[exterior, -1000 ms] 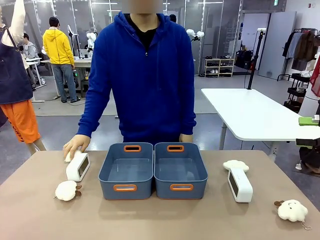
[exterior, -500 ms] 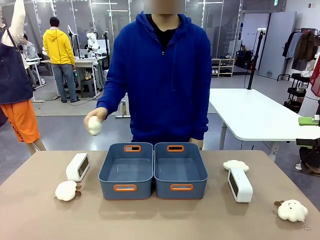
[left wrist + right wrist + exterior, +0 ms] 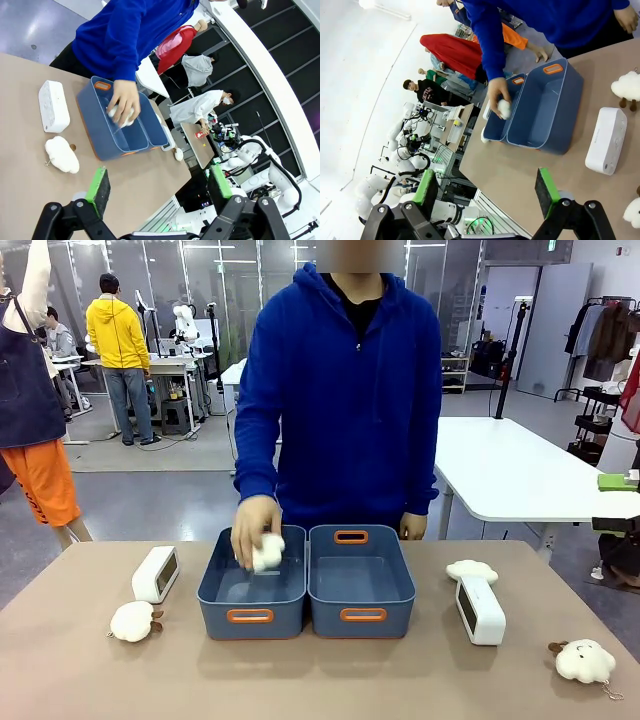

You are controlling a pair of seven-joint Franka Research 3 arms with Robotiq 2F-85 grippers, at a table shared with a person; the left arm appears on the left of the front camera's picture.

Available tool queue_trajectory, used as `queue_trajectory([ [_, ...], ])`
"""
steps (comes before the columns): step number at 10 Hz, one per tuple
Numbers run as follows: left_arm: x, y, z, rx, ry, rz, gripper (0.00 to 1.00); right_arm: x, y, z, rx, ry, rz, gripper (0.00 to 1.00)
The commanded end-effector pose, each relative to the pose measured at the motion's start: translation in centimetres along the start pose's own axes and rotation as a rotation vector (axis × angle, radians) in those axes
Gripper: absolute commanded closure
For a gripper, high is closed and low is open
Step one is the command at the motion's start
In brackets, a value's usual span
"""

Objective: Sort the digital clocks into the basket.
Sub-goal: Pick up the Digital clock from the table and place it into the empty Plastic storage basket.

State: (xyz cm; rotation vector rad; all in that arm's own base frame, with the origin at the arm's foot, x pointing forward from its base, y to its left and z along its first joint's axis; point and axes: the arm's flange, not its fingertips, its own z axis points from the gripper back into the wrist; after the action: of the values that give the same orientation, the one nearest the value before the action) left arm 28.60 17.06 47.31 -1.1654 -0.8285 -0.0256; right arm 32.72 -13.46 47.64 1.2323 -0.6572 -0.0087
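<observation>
Well, the brown table (image 3: 320, 680) is the biggest thing here, and a person in a blue hoodie (image 3: 345, 400) stands at its far edge. In the middle of it two slate-blue baskets sit side by side, walls touching: the left basket (image 3: 225, 625) and the right basket (image 3: 395, 622), each with orange-rimmed handle slots at its ends.

The left gripper (image 3: 159, 184) hangs above the near side of the table with its green-padded fingers spread wide and nothing between them. The right gripper (image 3: 486, 187) is the same, jaws wide apart and gripping nothing.

Both digital clocks lie on the tabletop, outside the baskets. The left clock (image 3: 156, 573) is just left of the left basket, and the right clock (image 3: 480, 608) lies to the right of the right basket, its dark face turned toward it.

The person's hand (image 3: 255, 530) reaches down over the far end of the left basket, closed around a small cream plush (image 3: 268, 552). Another plush toy (image 3: 133, 621) sits just in front of the left clock, one (image 3: 471, 570) touches the far end of the right clock, and a third (image 3: 585, 661) lies near the table's right corner.
</observation>
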Motion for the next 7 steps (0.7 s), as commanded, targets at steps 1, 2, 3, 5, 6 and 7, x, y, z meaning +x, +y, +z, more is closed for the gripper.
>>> queue_trajectory([
  [1,0.3,-0.1,0.0,-0.021,-0.014,-0.01,0.0,0.2,-0.1,-0.2,0.011,-0.01,0.008,0.0],
  [2,0.3,-0.1,0.0,-0.021,-0.014,-0.01,0.0,0.2,-0.1,-0.2,0.011,-0.01,0.008,0.0],
  [3,0.3,-0.1,0.0,-0.021,-0.014,-0.01,0.0,0.0,0.0,0.0,0.0,0.0,0.0,0.0],
  [5,0.3,-0.1,0.0,-0.021,-0.014,-0.01,0.0,1.0,1.0,-1.5,-0.183,0.09,-0.027,0.0],
  [6,0.3,-0.1,0.0,-0.021,-0.014,-0.01,0.0,1.9,1.6,-3.2,-0.302,0.129,-0.049,0.0],
  [7,0.3,-0.1,0.0,-0.021,-0.014,-0.01,0.0,2.6,1.9,-5.4,-0.444,0.161,-0.068,0.0],
])
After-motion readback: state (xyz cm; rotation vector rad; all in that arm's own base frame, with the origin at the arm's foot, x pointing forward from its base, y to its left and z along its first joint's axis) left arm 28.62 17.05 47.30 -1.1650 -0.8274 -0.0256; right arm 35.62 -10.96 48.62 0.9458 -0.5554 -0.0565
